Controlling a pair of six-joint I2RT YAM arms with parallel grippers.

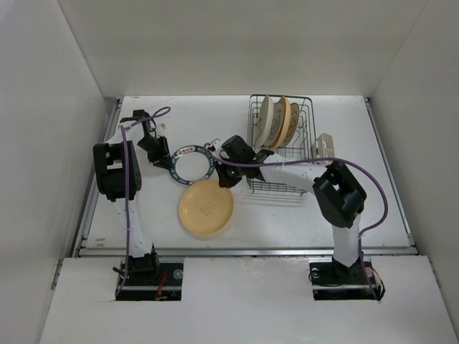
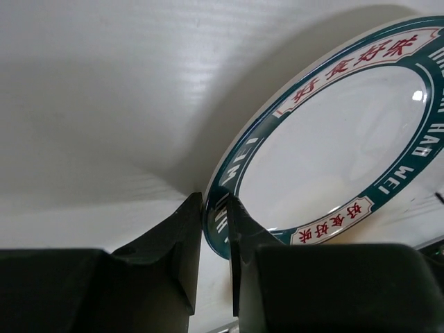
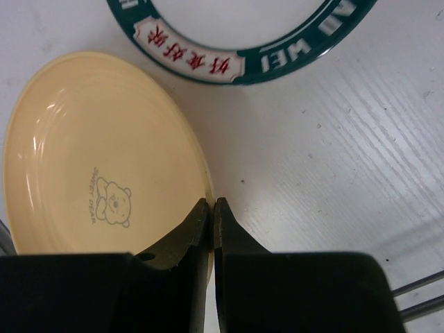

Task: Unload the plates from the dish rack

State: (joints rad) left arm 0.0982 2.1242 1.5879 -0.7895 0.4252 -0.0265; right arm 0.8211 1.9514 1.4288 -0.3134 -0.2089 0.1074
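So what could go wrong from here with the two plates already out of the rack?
The left claw pinches only the outer rim of the green-rimmed plate, which sits tilted, so it could pivot or slip. It is also close to the yellow plate and could clip it. The shut right claw hangs at the yellow plate's edge and might nudge it.

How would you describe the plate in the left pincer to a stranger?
Left of the wire dish rack, two plates are out. The farther one is gripped by the left pincer. Unlike the yellow plate, this white plate has a green lettered rim.
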